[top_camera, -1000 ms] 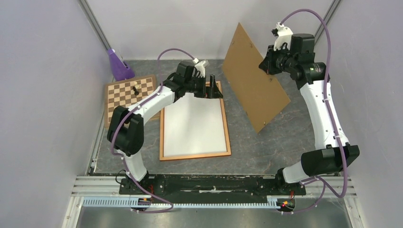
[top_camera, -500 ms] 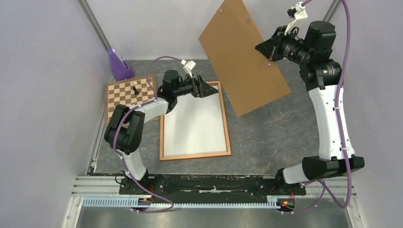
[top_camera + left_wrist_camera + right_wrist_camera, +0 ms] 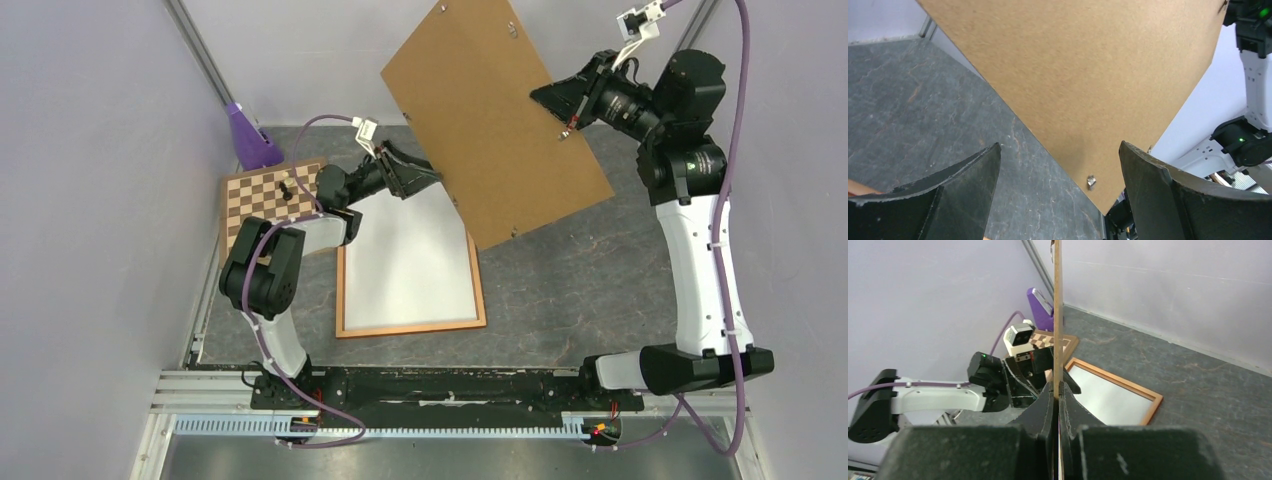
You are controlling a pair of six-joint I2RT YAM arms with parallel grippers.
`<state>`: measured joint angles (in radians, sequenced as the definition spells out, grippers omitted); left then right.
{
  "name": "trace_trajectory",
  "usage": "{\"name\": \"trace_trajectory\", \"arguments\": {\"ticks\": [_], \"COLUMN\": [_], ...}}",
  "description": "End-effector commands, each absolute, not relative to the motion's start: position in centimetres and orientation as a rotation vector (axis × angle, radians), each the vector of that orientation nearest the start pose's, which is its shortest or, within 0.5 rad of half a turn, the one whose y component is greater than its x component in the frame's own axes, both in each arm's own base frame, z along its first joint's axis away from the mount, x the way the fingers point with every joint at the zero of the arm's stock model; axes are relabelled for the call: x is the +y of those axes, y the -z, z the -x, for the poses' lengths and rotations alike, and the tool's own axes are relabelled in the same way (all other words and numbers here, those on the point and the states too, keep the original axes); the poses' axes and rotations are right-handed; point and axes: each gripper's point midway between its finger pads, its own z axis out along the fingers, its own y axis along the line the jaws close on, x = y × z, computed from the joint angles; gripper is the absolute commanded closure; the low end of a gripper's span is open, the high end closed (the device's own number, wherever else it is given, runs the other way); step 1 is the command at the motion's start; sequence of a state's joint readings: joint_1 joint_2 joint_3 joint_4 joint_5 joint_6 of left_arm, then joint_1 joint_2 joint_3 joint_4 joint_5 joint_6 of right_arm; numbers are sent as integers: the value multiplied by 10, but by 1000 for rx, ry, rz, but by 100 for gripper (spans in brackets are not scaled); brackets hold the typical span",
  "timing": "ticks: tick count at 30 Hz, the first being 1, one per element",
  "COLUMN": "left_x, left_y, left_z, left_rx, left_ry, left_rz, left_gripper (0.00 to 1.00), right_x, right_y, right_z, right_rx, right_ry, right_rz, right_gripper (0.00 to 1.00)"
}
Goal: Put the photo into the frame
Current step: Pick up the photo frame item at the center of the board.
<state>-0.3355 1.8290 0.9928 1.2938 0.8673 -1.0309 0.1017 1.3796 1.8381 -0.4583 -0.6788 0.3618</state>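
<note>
Hardboard panel (image 3: 495,120) is pinched by right gripper (image 3: 562,102), held tilted above frame's (image 3: 478,285) far-right corner. Left gripper (image 3: 420,178) fingers are spread, empty, over frame's far rail.

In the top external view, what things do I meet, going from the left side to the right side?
purple object → chessboard → frame → brown backing panel, held up by the right gripper

I see the brown panel (image 3: 495,125) tilted in mid-air above the grey table (image 3: 560,280). At far left a chessboard (image 3: 272,195) carries a dark piece (image 3: 286,189), with a purple object (image 3: 248,135) behind it.
</note>
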Motion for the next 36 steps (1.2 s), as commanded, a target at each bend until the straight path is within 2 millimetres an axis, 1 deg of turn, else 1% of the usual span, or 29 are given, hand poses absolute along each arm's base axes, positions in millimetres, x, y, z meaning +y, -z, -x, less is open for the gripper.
{"name": "trace_trajectory", "arguments": {"ticks": [1, 5, 10, 13, 17, 20, 26, 29, 31, 33, 34, 36], "left_x": [-293, -293, -295, -297, -301, -303, -299, -296, -295, -295, -294, -293], "left_y": [-300, -303, -311, -319, -329, -336, -344, -349, -351, -355, -355, -358], "left_z": [-354, -352, -345, -335, -322, -313, -301, -295, -292, -289, -288, -286], "left_rx": [1268, 1255, 1238, 1221, 1205, 1194, 1186, 1176, 1169, 1163, 1163, 1160], "left_ry": [1696, 1702, 1709, 1719, 1745, 1763, 1778, 1774, 1771, 1774, 1776, 1778], "left_rz": [-481, -478, -492, -513, -529, -534, -545, -555, -566, -573, -577, -582], "left_gripper": [6, 9, 14, 17, 24, 31, 45, 56, 61, 69, 73, 78], "right_x": [165, 167, 167, 168, 165, 162, 151, 147, 146, 137, 136, 134], "right_y": [-537, -533, -531, -528, -526, -527, -527, -525, -522, -520, -518, -514], "right_z": [-323, -320, -316, -314, -313, -311, -309, -309, -309, -311, -311, -312], "right_rx": [1445, 1442, 1438, 1436, 1433, 1424, 1409, 1407, 1411, 1407, 1409, 1412], "right_ry": [-959, -987, -992, -1014, -1020, -1017, -1008, -1008, -1010, -994, -997, -998], "right_rz": [385, 379, 375, 376, 369, 365, 350, 343, 344, 327, 323, 318], "right_gripper": [100, 100, 100, 100, 100, 100, 100, 100, 100, 100, 100, 100]}}
